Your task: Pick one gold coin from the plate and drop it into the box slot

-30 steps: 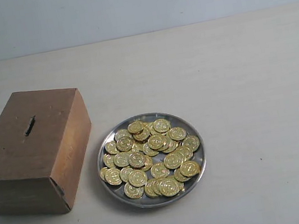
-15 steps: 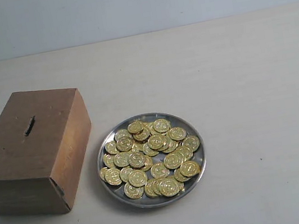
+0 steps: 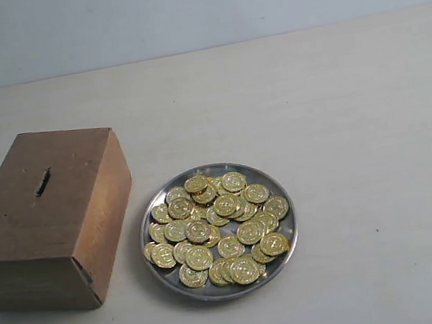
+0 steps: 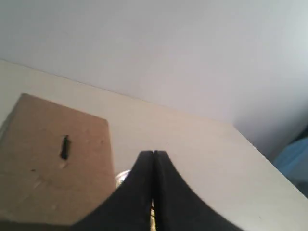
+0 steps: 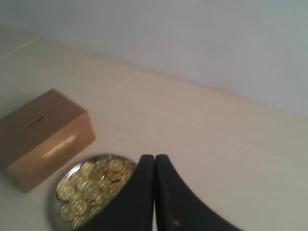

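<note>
A round silver plate (image 3: 162, 279) heaped with several gold coins (image 3: 220, 227) sits on the pale table, just right of the brown cardboard box (image 3: 44, 218). The box top carries a short dark slot (image 3: 42, 182). No arm shows in the exterior view. In the left wrist view my left gripper (image 4: 153, 153) is shut with nothing held, above the table, with the box (image 4: 53, 159) and its slot (image 4: 64, 147) beside it. In the right wrist view my right gripper (image 5: 154, 157) is shut and empty, high above the table, beside the plate (image 5: 57, 202) of coins (image 5: 91, 185) and the box (image 5: 45, 134).
The pale table (image 3: 339, 109) stretches bare to the right of the plate and behind it, ending at a light wall (image 3: 191, 5). A table edge and a blue object (image 4: 293, 161) show at the far side of the left wrist view.
</note>
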`<state>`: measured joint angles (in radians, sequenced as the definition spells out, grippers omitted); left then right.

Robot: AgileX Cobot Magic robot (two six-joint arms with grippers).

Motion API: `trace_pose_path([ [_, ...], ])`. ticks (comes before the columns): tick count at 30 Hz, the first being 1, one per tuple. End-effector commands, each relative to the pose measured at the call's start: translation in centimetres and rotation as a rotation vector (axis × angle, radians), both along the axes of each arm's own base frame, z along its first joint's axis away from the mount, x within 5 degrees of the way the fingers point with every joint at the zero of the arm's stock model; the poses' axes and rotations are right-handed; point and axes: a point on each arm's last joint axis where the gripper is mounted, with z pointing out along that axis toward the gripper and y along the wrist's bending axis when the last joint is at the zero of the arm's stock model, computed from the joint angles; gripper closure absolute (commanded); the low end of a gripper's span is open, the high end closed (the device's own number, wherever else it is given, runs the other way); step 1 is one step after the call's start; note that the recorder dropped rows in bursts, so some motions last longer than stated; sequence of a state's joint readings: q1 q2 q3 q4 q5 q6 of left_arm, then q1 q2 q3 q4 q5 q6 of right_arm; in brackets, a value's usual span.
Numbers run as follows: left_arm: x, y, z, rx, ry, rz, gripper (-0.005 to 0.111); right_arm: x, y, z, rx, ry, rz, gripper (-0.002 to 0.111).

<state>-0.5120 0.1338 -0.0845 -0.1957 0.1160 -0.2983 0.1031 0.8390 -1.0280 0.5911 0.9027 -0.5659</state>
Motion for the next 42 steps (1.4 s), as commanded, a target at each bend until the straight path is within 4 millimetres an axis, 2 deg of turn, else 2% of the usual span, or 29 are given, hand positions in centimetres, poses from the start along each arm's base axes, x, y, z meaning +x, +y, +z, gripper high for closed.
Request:
trace_pose_path([
  [1, 0.1, -1.2, 5.1, 0.169, -0.077, -0.155, 0.107, 4.8, 3.3, -2.0, -0.135, 0.174, 0.213, 0.108],
  [3, 0.4, -1.9, 7.2, 0.296, -0.097, -0.21, 0.107, 6.1, 4.7, -3.4, -0.193, 0.226, 0.269, 0.108],
  [4, 0.8, -2.3, 8.2, 0.36, -0.095, -0.234, 0.107, 7.0, 6.0, -4.7, -0.237, 0.263, 0.31, 0.108],
  [7, 2.2, -3.5, 9.8, 0.552, -0.087, -0.298, 0.107, 8.3, 8.8, -7.5, -0.354, 0.313, 0.397, 0.108],
  [10, 4.1, -4.6, 9.4, 0.757, -0.06, -0.355, 0.107, 9.5, 11.3, -10.2, -0.42, 0.336, 0.451, 0.108],
  [15, 7.0, -6.1, 6.9, 1.019, -0.023, -0.427, 0.107, 11.4, 15.0, -14.5, -0.505, 0.357, 0.511, 0.108],
  [20, 8.1, -6.9, 5.9, 1.039, 0.012, -0.446, 0.107, 13.7, 17.7, -17.8, -0.595, 0.414, 0.564, 0.108],
  [26, 8.1, -6.9, 5.9, 1.04, 0.013, -0.446, 0.107, 16.1, 20.0, -20.2, -0.631, 0.569, 0.627, 0.108],
  [31, 8.2, -7.0, 5.9, 1.038, 0.009, -0.444, 0.107, 17.8, 21.4, -21.7, -0.628, 0.668, 0.593, 0.108],
  [35, 8.2, -7.0, 6.0, 1.035, 0.004, -0.442, 0.107, 18.1, 22.5, -22.9, -0.717, 0.704, 0.587, 0.108],
  [42, 8.2, -7.0, 6.0, 1.028, 0.007, -0.438, 0.107, 17.3, 25.0, -24.6, -0.833, 0.673, 0.601, 0.108],
])
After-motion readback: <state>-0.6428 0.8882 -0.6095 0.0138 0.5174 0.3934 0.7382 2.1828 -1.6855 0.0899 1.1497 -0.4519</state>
